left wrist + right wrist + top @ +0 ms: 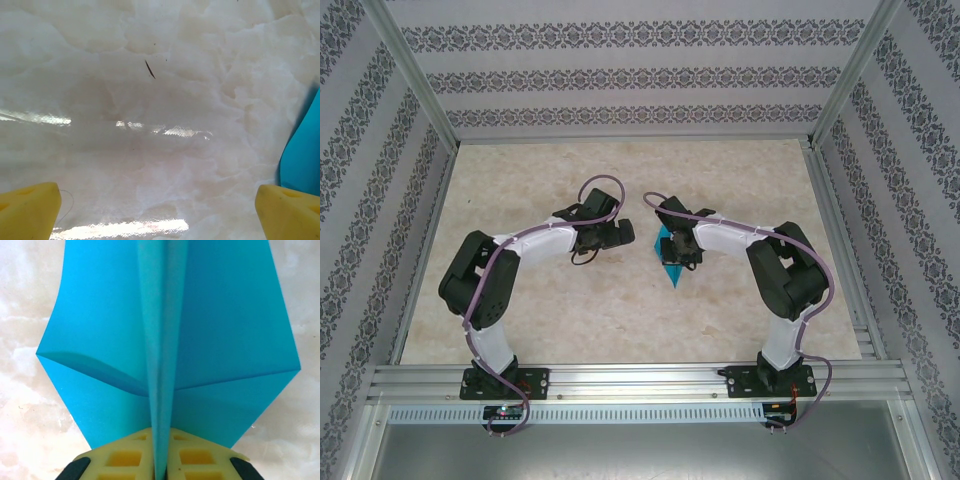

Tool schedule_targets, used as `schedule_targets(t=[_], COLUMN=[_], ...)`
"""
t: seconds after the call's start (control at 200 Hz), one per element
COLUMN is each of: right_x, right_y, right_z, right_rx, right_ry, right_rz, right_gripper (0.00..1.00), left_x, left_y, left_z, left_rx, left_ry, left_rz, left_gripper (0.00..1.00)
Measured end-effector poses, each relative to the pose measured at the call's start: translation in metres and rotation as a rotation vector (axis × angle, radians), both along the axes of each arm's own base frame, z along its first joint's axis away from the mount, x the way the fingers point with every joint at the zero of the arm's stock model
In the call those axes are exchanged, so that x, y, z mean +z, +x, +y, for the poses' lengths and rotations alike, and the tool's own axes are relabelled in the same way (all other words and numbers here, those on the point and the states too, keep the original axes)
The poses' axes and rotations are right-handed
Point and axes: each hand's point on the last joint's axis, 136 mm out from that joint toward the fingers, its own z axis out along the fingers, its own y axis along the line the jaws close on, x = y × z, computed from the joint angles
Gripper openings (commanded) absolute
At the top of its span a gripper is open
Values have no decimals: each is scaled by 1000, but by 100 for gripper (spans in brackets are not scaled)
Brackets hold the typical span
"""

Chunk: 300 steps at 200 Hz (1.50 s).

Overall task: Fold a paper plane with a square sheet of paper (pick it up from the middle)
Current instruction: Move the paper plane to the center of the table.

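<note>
Paper plane (220, 330), pinched in right claw (160, 462)

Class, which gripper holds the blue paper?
The right gripper: shut on the centre fold of the paper; the left gripper stands open over the table.

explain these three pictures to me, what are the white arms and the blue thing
They are two robot arms bolted at the near edge of a pale marbled table. The wide picture looks down from above and behind them; the other two come from a camera on each wrist, with yellow fingertips at the bottom. The right gripper is shut on the centre fold of a blue paper plane, wings spread. The left gripper is open over bare table, the paper at that view's right edge.
</note>
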Motion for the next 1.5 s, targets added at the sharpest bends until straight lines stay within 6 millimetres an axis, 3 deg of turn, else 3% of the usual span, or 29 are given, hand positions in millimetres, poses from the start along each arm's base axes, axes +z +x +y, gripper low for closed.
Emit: schedule_targets(t=[0.195, 0.34, 0.445, 0.629, 0.849, 1.079, 1.289, 1.499], right_x=[12, 44, 54, 39, 21, 2, 3, 12], right_y=[10, 45, 69, 95, 108, 109, 111, 109], right_z=[4, 21, 31, 32, 26, 23, 24, 23], right_rx=[-2, 1, 5, 2, -11, -6, -8, -28], right_ry=[1, 48, 70, 54, 27, 1, 2, 7], right_rz=[-25, -109, -151, -139, -103, -69, -72, -68], right_gripper=[8, 8, 8, 10, 11, 15, 15, 35], left_x=[7, 11, 16, 26, 23, 22, 22, 25], left_y=[1, 1, -1, -3, -8, -9, -9, -10], left_z=[7, 27, 45, 62, 64, 65, 64, 64], left_rx=[11, 51, 87, 118, 115, 112, 107, 104], left_ry=[13, 31, 46, 51, 61, 65, 63, 62], left_rz=[-14, -16, -23, -43, -29, -26, -25, -25], left_gripper=[100, 100, 100, 100, 100, 100, 100, 100])
